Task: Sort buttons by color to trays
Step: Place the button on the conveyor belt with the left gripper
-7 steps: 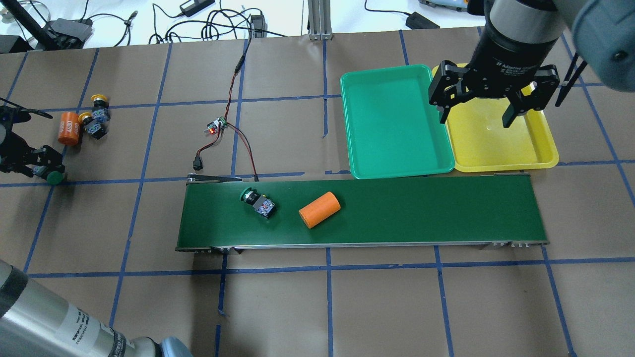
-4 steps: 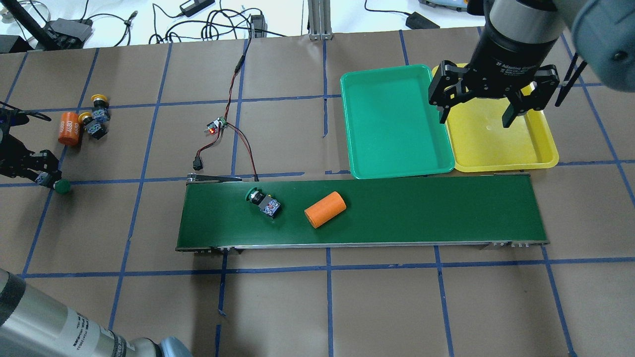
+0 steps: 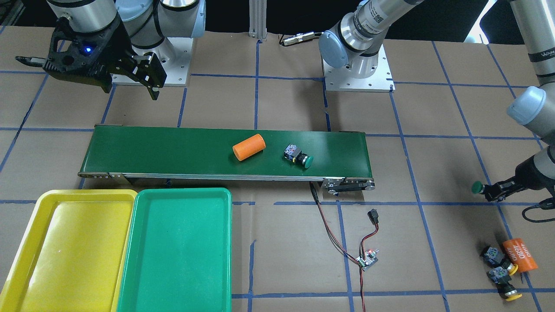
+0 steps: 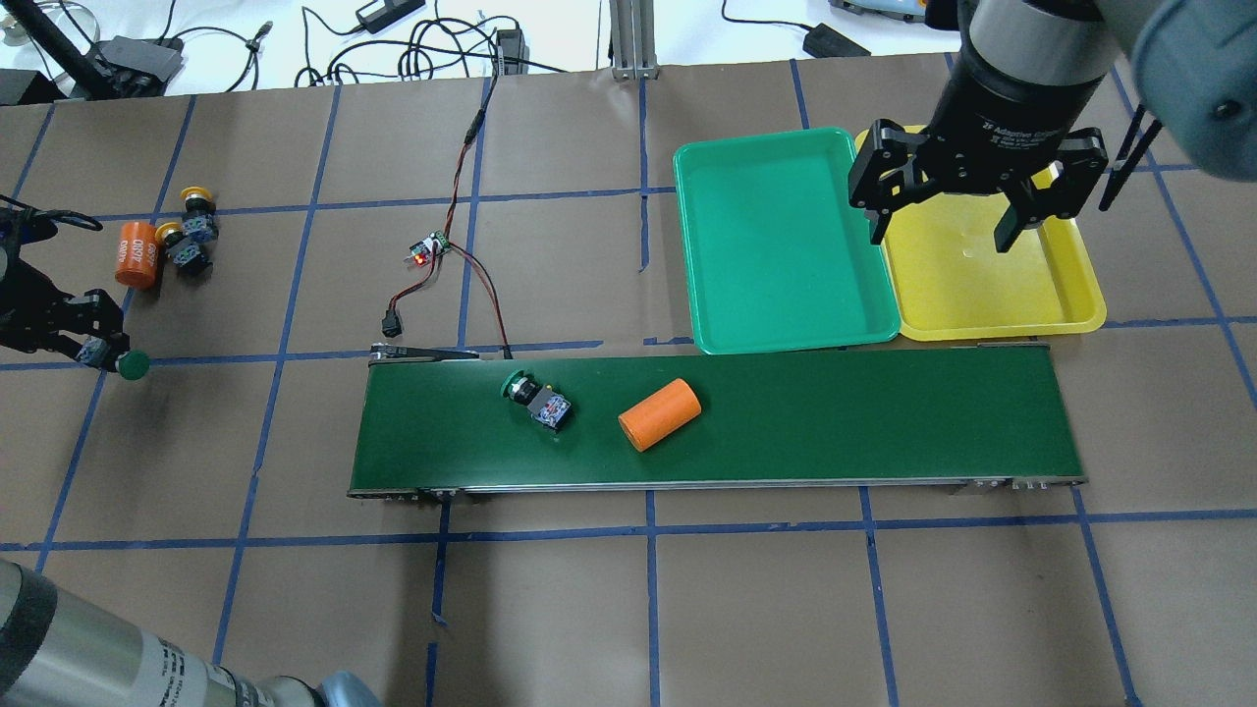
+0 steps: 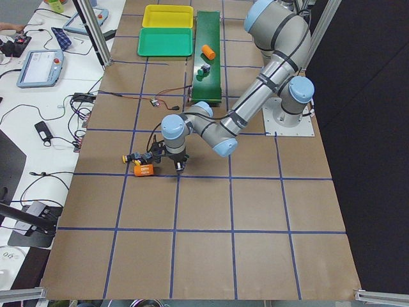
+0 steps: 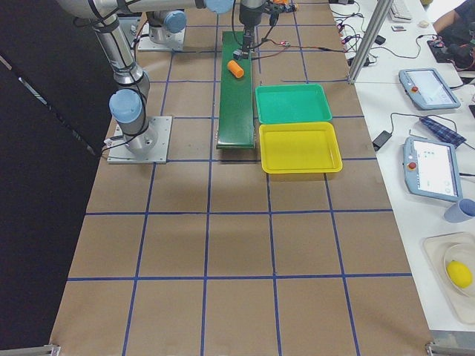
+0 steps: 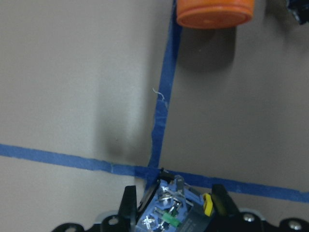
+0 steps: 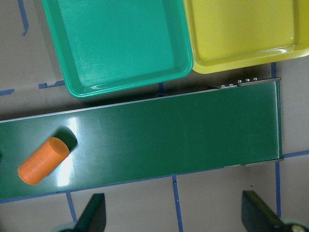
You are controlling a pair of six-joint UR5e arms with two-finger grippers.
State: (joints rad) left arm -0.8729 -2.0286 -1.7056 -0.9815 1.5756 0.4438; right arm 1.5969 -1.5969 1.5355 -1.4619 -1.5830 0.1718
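left arm (image 5: 255, 96) bent low, gripper (image 5: 170, 163) just beside orange cylinder (image 5: 144, 170), yellow button (image 5: 126, 158) near | belt (image 5: 209, 89): second cylinder (image 5: 206, 50), button (image 5: 204, 69) | far end: green tray (image 5: 165, 43), yellow tray (image 5: 167, 16)

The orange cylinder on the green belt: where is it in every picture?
Front-facing: orange cylinder midway along the conveyor belt, left of the green button.
Overhead: mid-belt, right of that button.
Exterior left: far, top, on the belt.
Exterior right: far, top, on the belt.
Left wrist: absent; the other orange cylinder there is on paper.
Right wrist: lower left, on the belt.
Landmark: the conveyor belt beside the green tray.
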